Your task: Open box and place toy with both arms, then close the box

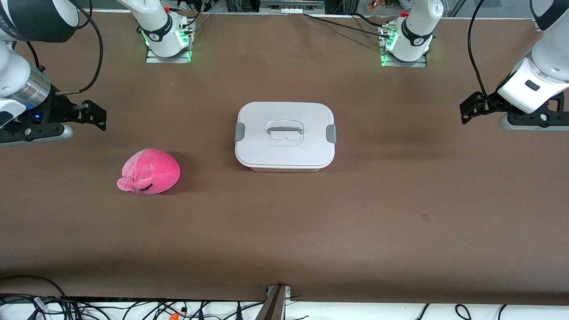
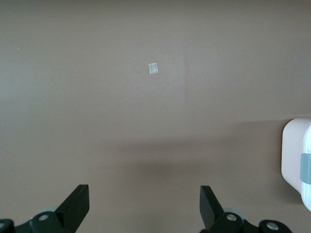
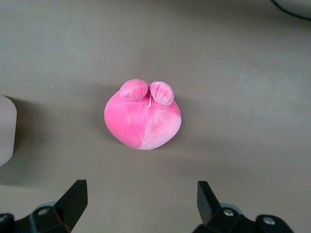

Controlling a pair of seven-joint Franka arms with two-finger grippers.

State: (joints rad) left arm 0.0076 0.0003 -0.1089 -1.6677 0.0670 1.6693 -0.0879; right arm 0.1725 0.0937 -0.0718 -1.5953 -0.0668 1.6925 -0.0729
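Note:
The box stands mid-table with its white lid on, both grey clips at its sides and a clear handle in the lid's centre. The pink toy lies toward the right arm's end, a little nearer the front camera than the box. My right gripper hangs open and empty over bare table beside the toy; its wrist view shows the toy past the open gripper. My left gripper hangs open and empty over the left arm's end; its view shows the box's edge.
The arm bases stand at the table's back edge. A small pale mark lies on the brown table cover. Cables and a metal bracket run along the front edge.

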